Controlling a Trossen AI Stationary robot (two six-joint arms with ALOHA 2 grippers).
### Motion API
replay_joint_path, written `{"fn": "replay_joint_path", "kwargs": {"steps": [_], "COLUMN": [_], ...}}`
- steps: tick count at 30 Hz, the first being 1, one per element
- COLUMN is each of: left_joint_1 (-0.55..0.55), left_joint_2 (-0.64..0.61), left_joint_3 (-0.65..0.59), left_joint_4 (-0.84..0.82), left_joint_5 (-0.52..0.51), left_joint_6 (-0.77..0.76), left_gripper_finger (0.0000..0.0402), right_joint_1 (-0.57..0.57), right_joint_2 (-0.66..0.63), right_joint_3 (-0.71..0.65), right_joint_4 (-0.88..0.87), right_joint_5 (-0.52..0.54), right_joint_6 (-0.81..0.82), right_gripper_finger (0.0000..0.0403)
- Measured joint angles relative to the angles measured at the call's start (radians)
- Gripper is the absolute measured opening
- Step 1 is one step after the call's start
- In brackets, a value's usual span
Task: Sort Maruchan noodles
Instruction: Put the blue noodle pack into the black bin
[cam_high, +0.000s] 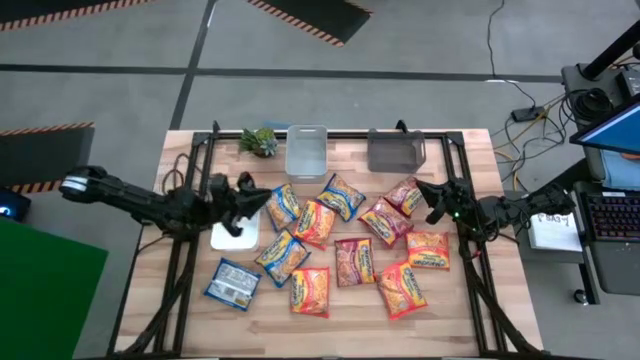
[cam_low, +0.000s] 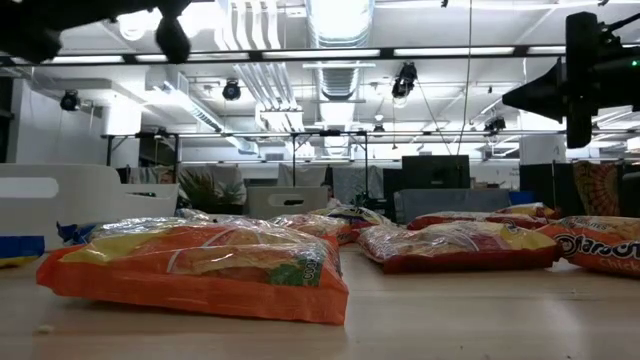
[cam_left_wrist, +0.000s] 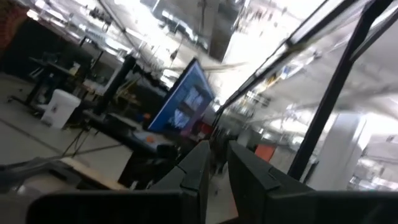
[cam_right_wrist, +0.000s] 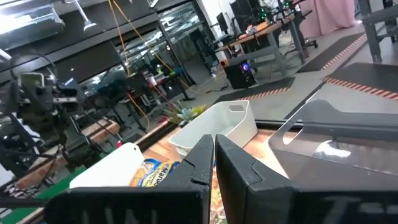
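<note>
From above, Maruchan noodles (cam_high: 345, 245) are being shown scattered across the table (cam_high: 500, 310) centre, the left end effector (cam_high: 262, 196) at nine o'clock and the right end effector (cam_high: 424, 190) at three, the left slightly open, the right closed, both empty. At table height, packets are being seen lying flat.

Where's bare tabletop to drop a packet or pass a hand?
Free: the front-left corner left of the blue packet, the front-right corner past the orange packets, and the strip between the clear bin and the grey bin. Crowded: the middle, where packets overlap between both raised grippers.
</note>
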Motion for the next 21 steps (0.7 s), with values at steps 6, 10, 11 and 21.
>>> {"fn": "replay_joint_path", "kwargs": {"steps": [6,10,11,21], "left_joint_1": [0.000,0.002,0.002,0.001], "left_joint_2": [0.099,0.139,0.151,0.308], "left_joint_3": [0.205,0.342,0.374,0.614], "left_joint_4": [-0.275,-0.542,-0.604,-1.119], "left_joint_5": [0.028,0.028,0.028,0.029], "left_joint_6": [0.114,0.176,0.187,0.320], "left_gripper_finger": [0.0040,0.0040,0.0040,0.0040], "right_joint_1": [0.000,0.000,0.000,0.000], "right_joint_2": [0.000,0.011,0.018,0.226], "right_joint_3": [0.056,0.103,0.116,0.277], "right_joint_4": [0.003,0.012,0.010,0.004], "right_joint_5": [-0.057,-0.088,-0.088,-0.108], "right_joint_6": [0.150,0.190,0.191,0.191], "right_gripper_finger": [0.0009,0.0009,0.0009,0.0009]}}
